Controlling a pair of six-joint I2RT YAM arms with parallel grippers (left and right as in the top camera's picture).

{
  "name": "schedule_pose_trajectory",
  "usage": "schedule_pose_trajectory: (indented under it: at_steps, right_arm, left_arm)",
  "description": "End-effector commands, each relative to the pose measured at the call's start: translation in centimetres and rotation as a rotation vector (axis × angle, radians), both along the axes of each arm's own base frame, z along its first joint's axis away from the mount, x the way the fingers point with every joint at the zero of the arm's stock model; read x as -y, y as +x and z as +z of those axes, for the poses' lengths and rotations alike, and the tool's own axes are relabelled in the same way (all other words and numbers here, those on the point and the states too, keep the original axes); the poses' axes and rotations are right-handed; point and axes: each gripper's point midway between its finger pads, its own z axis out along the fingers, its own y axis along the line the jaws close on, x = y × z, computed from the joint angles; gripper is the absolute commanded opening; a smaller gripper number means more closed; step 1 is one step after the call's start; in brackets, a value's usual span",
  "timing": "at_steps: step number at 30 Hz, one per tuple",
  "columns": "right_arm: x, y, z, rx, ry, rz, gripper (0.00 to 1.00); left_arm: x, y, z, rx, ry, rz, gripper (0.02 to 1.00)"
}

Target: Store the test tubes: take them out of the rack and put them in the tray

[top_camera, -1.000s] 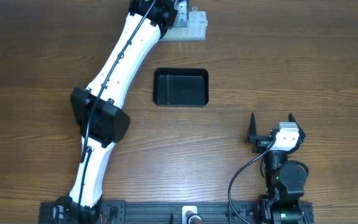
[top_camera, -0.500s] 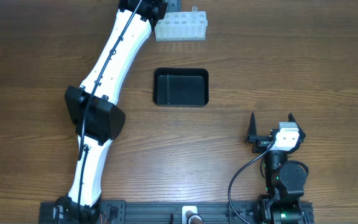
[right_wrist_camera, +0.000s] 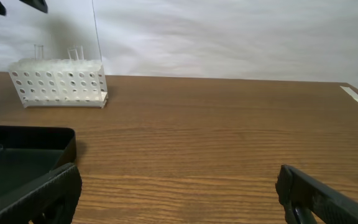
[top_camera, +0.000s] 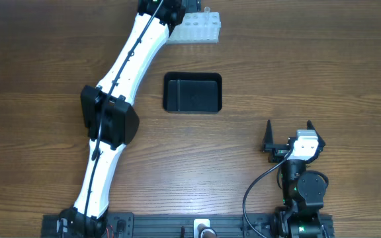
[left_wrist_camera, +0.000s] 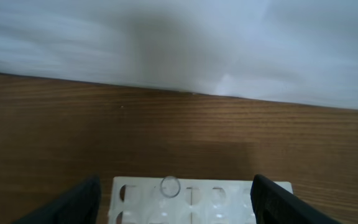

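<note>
Hovering above rack (left_wrist_camera: 229, 200), left pincer (left_wrist_camera: 176, 190) spread; tray (top_camera: 192, 107) nearby.

Even, diffuse light from above fell on the wooden bench (top_camera: 323, 73) in the top view, where shadows were faint and the black tray (top_camera: 192, 92) read as a near-uniform dark patch. In the left wrist view the white backdrop (left_wrist_camera: 278, 43) was smeared and carried a broad grey shadow, and the rack (left_wrist_camera: 201, 199) appeared soft. In the right wrist view the fingers (right_wrist_camera: 36, 193) of the right end effector (right_wrist_camera: 178, 171) were dark, with little surface detail.

One rack (top_camera: 200, 30), one tray (top_camera: 204, 96), three standing tubes (right_wrist_camera: 74, 54)
</note>
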Motion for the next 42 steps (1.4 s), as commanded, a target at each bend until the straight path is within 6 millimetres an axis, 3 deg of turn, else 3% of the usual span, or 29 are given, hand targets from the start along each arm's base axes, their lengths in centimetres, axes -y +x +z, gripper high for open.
schedule_pose_trajectory:
  at_steps: [1, 9, 15, 28, 42]
  right_arm:
    - [-0.2, 0.0, -0.2, 0.0, 0.003, 0.012, 0.993]
    - [-0.2, 0.0, -0.2, 0.0, 0.003, 0.012, 0.991]
    - [-0.2, 0.0, -0.2, 0.0, 0.003, 0.011, 0.993]
    - [-0.2, 0.0, -0.2, 0.0, 0.003, 0.011, 0.993]
    - [-0.2, 0.0, -0.2, 0.0, 0.003, 0.011, 0.993]
  left_arm:
    - [0.6, 0.9, -1.7, 0.0, 0.015, -0.035, 0.766]
    - [0.7, 1.7, -4.7, -0.019, 0.027, -0.033, 0.766]
    - [0.2, 2.1, -5.6, -0.016, 0.063, -0.021, 0.768]
    - [-1.2, 2.7, -7.3, -0.038, 0.071, 0.001, 0.766]
    - [-0.9, 2.8, -7.9, -0.043, 0.123, -0.062, 0.695]
